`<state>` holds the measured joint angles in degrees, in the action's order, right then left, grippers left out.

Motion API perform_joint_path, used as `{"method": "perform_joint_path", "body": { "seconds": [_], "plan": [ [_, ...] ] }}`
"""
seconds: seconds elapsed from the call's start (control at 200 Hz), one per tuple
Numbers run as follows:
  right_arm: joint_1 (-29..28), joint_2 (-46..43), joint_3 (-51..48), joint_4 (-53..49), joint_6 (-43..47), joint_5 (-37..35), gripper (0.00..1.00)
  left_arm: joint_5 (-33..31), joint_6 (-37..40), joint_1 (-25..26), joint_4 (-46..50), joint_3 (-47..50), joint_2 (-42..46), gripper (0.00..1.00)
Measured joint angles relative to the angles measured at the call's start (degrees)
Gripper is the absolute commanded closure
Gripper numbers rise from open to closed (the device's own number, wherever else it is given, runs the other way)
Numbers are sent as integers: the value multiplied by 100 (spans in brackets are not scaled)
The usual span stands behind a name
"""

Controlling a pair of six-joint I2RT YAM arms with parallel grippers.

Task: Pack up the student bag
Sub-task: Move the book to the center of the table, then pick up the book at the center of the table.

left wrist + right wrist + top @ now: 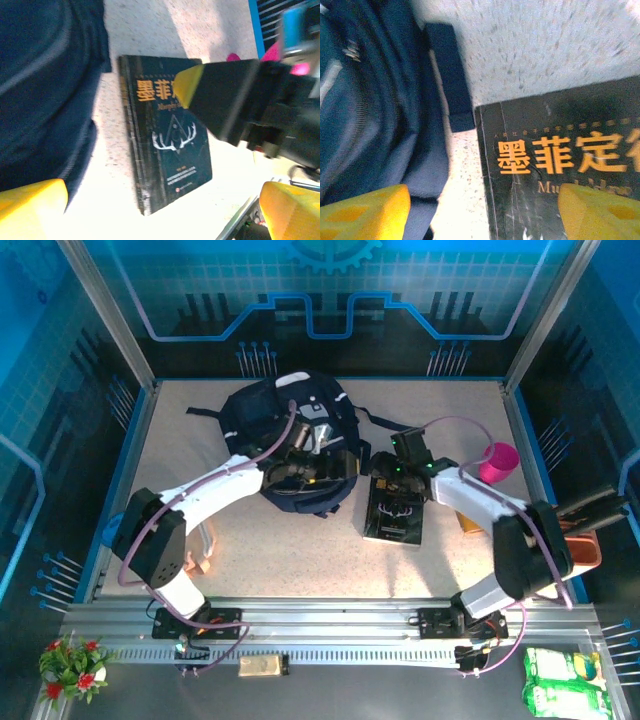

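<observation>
Over the book (555, 145), your right claw (482, 210) stands open, gripping nothing. At the bag (262, 412), your left claw (160, 212) gapes wide, empty.

Lost the title of the book (555, 150) past the right edge of the right wrist view and behind a finger (220, 95) of the right gripper (392, 478) in the left wrist view, could not read its blurred small print, and found the bag (45, 90) cut off leftward in both.
</observation>
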<state>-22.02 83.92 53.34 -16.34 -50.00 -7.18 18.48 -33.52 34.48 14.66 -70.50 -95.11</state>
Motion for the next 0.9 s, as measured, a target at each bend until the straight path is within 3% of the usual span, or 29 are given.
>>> {"method": "perform_joint_path", "body": {
  "seconds": [0.15, 0.31, 0.405, 0.615, 0.9],
  "plan": [
    [496, -1038, -315, -284, 376, -83, 22, -249, -221, 507, -105, -72, -243, 1],
    [1058, -1460, -824, -737, 765, 15, 24, -393, -402, 931, -238, -168, -560, 5],
    [1241, -1486, -1078, -1005, 929, 76, 28, -413, -525, 1067, -275, -251, -820, 11],
    [1322, -1237, -1237, -1244, 1217, 299, 48, -551, -723, 1108, -105, -651, -1517, 19],
    [1342, -621, -1233, -1373, 1311, 358, 61, -741, -859, 1106, 175, -1093, -2083, 32]
  ]
}}
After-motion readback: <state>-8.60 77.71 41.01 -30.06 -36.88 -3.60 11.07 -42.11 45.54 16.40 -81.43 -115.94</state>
